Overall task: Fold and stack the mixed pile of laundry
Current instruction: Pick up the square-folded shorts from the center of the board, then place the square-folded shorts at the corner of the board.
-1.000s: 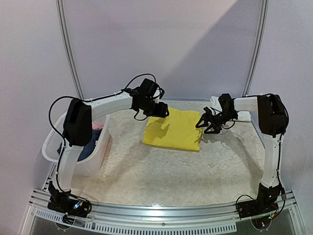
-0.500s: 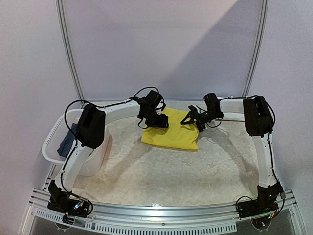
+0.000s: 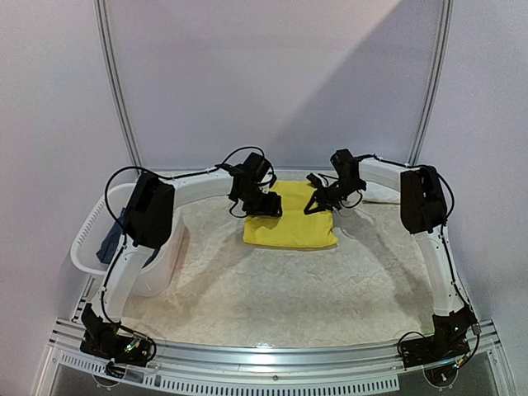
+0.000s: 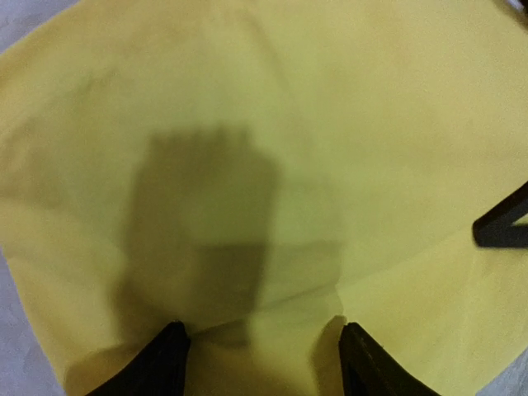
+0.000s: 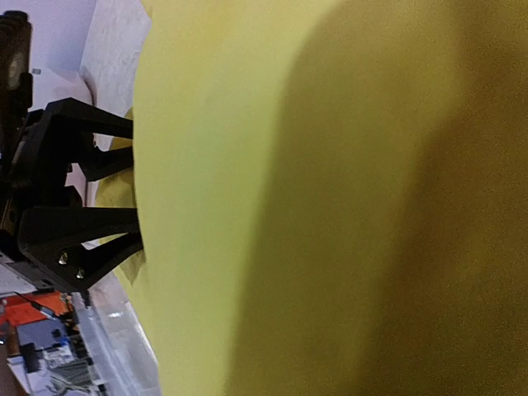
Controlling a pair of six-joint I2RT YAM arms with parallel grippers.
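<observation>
The yellow shorts [image 3: 290,227] lie folded flat at the back middle of the table. My left gripper [image 3: 266,208] rests on their far left part, open, both fingertips pressed onto the yellow cloth [image 4: 330,124] around my left gripper [image 4: 262,330]. My right gripper [image 3: 315,206] is at the far right edge of the shorts, its fingers drawn together on the cloth. In the right wrist view a raised fold of the shorts [image 5: 330,206] fills the picture and hides my own fingers. The open left gripper [image 5: 124,177] shows beyond the fold.
A white slotted basket [image 3: 87,239] stands at the table's left edge with a dark blue piece [image 3: 111,241] in it. The left arm's elbow [image 3: 153,210] hangs over the basket's right rim. The table's back edge runs just behind both grippers.
My right gripper has swung left from beside the shorts onto their far right edge and closed there. The left gripper stayed open and came down onto the far left part.
</observation>
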